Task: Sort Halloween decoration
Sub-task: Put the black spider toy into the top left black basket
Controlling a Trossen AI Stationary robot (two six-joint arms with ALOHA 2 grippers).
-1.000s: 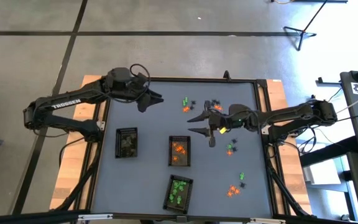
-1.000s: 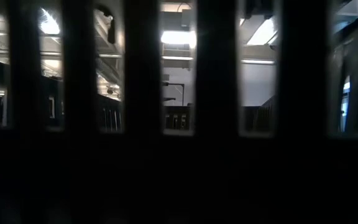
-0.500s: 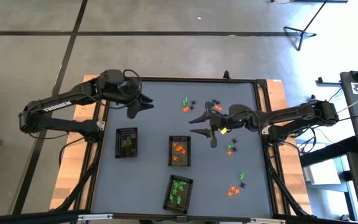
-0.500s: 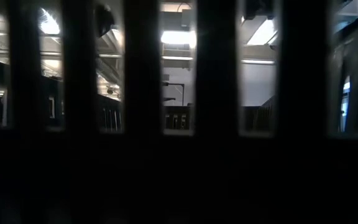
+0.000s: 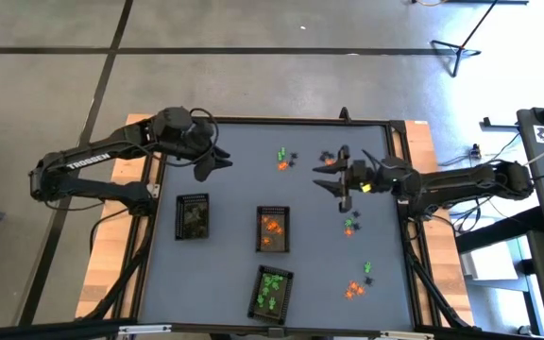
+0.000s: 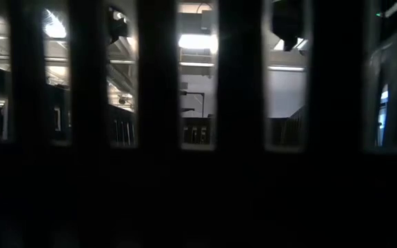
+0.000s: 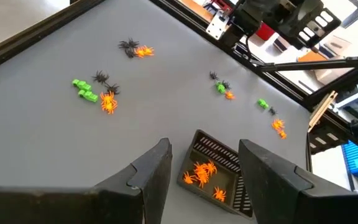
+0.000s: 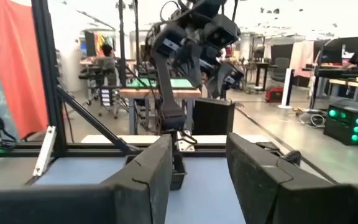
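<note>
Left gripper hangs over the table's far-left part, fingers apart, nothing between them. Right gripper sits over the far-right part, just beside loose trinkets; its fingers are spread too, nothing held.

Three trays on the table. Left tray has dark contents, hard to make out. Middle tray holds orange trinkets; the left wrist view shows them in the tray just past that arm's fingers. Near tray holds green trinkets.

Unsorted decorations lie loose on the right half:
- far cluster: green, orange and black pieces, between the two grippers
- small group just beside the right gripper
- green and black bits nearer, under the right arm
- pair of green and black farther toward the near edge
- orange pile near the near-right corner

Low view is almost all dark bars; nothing on the table can be made out there. Right wrist view shows the left arm across the table, with people at benches in the room behind.
</note>
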